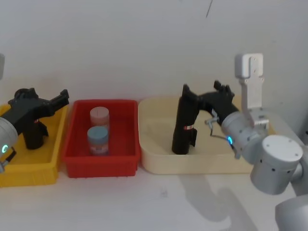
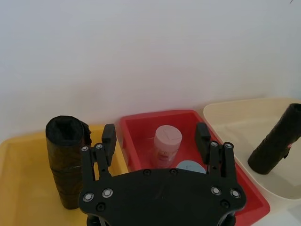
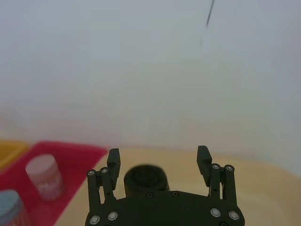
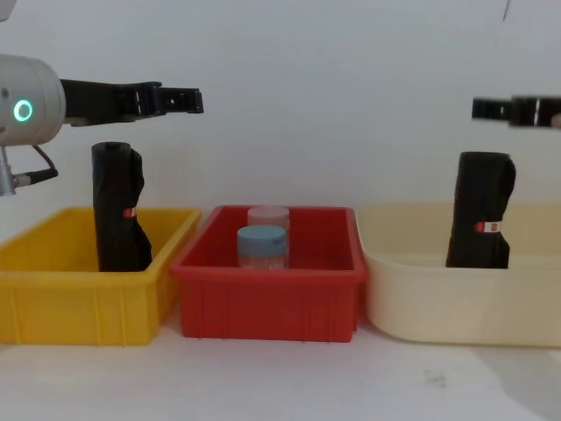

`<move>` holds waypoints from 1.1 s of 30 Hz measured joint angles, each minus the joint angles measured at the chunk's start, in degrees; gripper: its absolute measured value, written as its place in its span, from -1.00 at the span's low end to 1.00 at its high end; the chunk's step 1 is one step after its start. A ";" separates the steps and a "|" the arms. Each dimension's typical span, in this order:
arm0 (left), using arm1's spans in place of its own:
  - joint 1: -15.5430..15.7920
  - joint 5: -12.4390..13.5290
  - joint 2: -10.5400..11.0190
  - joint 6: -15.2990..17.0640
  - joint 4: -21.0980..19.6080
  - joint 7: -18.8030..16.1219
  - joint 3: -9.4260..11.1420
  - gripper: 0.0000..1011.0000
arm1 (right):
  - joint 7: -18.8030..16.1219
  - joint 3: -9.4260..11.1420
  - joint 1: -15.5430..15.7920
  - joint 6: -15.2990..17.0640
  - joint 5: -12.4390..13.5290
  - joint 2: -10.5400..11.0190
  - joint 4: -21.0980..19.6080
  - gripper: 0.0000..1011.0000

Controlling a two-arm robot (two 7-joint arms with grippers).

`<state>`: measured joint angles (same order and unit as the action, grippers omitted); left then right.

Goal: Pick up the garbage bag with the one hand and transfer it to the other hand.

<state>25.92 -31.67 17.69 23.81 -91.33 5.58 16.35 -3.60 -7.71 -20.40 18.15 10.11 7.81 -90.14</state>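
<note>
The garbage bag (image 1: 185, 126), a tall black roll with a red-and-white label band, stands upright in the cream bin (image 1: 192, 162); it also shows in the chest view (image 4: 480, 210) and, leaning, in the left wrist view (image 2: 275, 141). My right gripper (image 1: 204, 92) on the blue-lit arm hovers open just above the bag's top, not touching it (image 4: 517, 110). In the right wrist view the bag's top (image 3: 146, 176) lies between the spread fingers of the right gripper (image 3: 158, 157). My left gripper (image 1: 43, 96) on the green-lit arm is open over the yellow bin (image 1: 29, 169), empty (image 2: 155, 136).
A second black roll (image 4: 118, 210) with a bulging side stands in the yellow bin under the left gripper. The red bin (image 1: 101, 164) in the middle holds a pink-lidded jar (image 1: 99, 115) and a blue-lidded jar (image 1: 97, 138). A white wall rises close behind the bins.
</note>
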 joint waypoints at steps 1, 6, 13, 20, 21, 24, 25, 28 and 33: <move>-0.04 0.02 0.01 -0.01 0.03 -0.06 -0.04 0.98 | -0.20 0.13 -0.24 -0.01 0.00 0.06 -0.89 0.98; -0.11 0.05 0.03 -0.05 0.10 -0.20 -0.15 0.98 | -1.35 0.27 -0.69 0.34 0.15 0.39 -3.12 0.98; -0.18 0.10 0.06 -0.10 0.17 -0.36 -0.26 0.98 | -3.86 -0.72 -0.78 2.01 0.91 1.22 -5.63 0.98; -0.21 0.12 0.09 -0.13 0.20 -0.41 -0.29 0.98 | -6.46 -3.22 -0.50 4.27 1.31 2.05 -6.71 0.98; -0.22 0.13 0.09 -0.13 0.21 -0.42 -0.30 0.98 | -7.12 -4.03 -0.48 4.87 1.34 2.22 -6.79 0.98; -0.23 0.13 0.09 -0.13 0.23 -0.44 -0.32 0.98 | -8.19 -5.80 -0.51 5.83 1.34 2.40 -6.79 0.98; -0.24 0.13 0.10 -0.13 0.23 -0.44 -0.33 0.98 | -8.50 -6.21 -0.55 6.10 1.33 2.41 -6.75 0.98; -0.26 0.13 0.10 -0.13 0.24 -0.46 -0.35 0.98 | -9.29 -8.11 -0.92 6.87 1.10 2.36 -6.37 0.98; -0.26 0.13 0.09 -0.13 0.24 -0.49 -0.36 0.98 | -10.30 -10.84 -1.96 8.01 0.49 1.80 -5.41 0.98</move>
<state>25.66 -31.54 17.78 23.68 -91.09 5.08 15.99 -13.90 -18.54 -22.36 26.16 10.60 9.61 -95.55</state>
